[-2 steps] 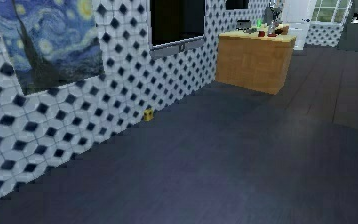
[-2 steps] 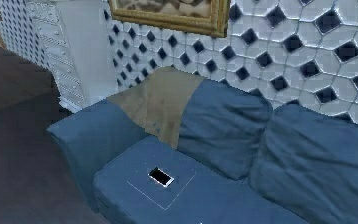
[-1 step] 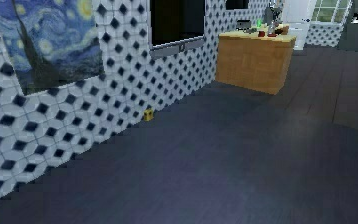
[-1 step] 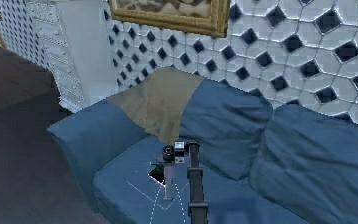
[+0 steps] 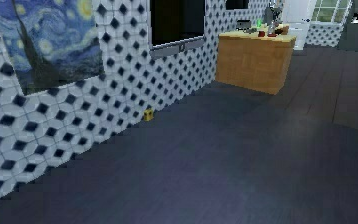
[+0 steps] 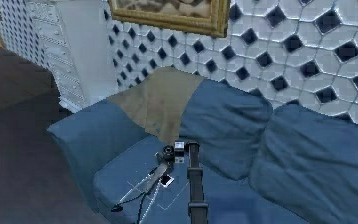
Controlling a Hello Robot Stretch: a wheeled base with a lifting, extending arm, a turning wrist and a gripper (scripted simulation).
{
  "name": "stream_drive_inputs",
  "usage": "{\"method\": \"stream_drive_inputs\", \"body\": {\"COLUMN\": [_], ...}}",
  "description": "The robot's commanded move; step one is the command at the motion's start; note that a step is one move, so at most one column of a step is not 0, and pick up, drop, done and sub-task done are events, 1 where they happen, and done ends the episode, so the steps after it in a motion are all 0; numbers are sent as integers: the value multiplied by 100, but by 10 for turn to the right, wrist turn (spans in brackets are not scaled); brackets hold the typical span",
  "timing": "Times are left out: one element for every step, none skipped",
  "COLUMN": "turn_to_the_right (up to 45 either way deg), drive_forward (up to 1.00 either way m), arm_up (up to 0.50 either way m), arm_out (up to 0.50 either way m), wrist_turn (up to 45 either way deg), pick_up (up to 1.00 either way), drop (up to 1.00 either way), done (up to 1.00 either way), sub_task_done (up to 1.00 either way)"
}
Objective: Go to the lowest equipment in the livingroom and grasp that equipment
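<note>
Tiny, unidentifiable yellow blob point(image 5: 148, 115) at the foot of the wall point(image 5: 107, 85); gilt-framed picture point(image 6: 172, 12) partly beyond the top edge.

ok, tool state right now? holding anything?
Tool: cannot tell whether it is open or closed, or whether it holds anything; the blue sofa seat lies right behind its far end.

Fwd wall point(image 5: 122, 75): white tiles w/ dark diamond pattern, runs along view's left.
Painting point(image 5: 47, 40): swirly blue night sky w/ yellow spots, on that wall, far left.
Dark panel point(image 5: 177, 20): black rectangle on same wall, right of painting.
Cabinet point(image 5: 252, 65): wood, stands vs wall past the panel; small red/green bits point(image 5: 269, 30) on top, too small to ID.
Floor point(image 5: 237, 150): dark planks.
Sofa point(image 6: 287, 160): blue, big back cushions, vs patterned wall.
Throw point(image 6: 167, 100): tan, draped over sofa's left end.
Framed pic point(image 6: 177, 15): gold frame, above sofa.
</note>
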Motion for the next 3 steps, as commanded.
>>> {"method": "stream_drive_inputs", "body": {"turn_to_the_right": [0,0,0], "drive_forward": [0,0,0], "arm_up": [0,0,0], "arm_out": [0,0,0], "wrist_turn": [450,450,330], "pick_up": [0,0,0], "drop": [0,0,0], "done": [0,0,0], "sub_task_done": [0,0,0]}}
